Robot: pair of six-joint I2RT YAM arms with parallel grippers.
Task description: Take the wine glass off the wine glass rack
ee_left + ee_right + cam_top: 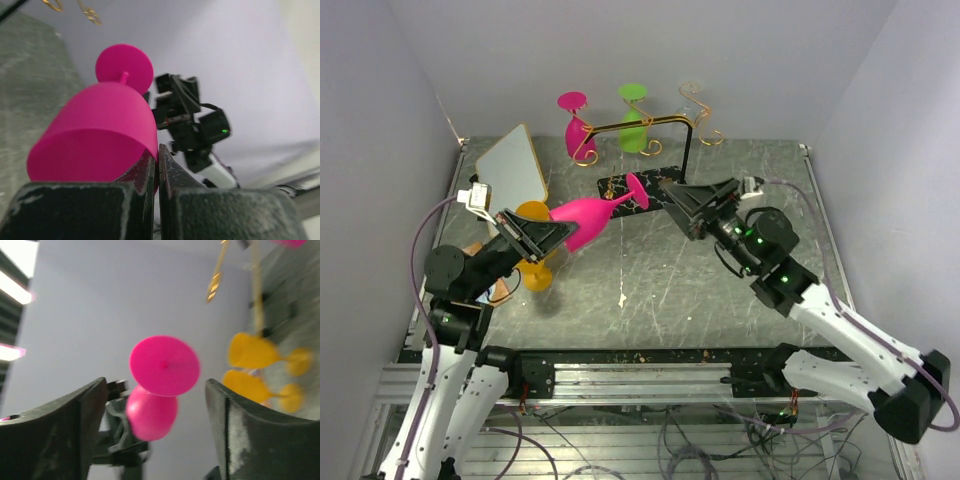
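Note:
My left gripper [548, 236] is shut on the rim of a pink wine glass [588, 220] and holds it on its side above the table, foot pointing right. In the left wrist view the jaws [157, 151] pinch the bowl's wall [100, 135]. My right gripper [667, 187] is open, just right of the glass's foot. In the right wrist view the foot [165, 365] floats between its fingers [156, 382] without touching. The wine glass rack [642, 123], gold wire on a black post over a marbled base [618, 187], stands at the back. It holds a pink glass [576, 128], a green one [634, 122] and a clear one [694, 104].
Two orange glasses stand on the table under my left arm [533, 272], also seen in the right wrist view [252, 351]. A white board [512, 168] lies at the back left. Grey walls close in three sides.

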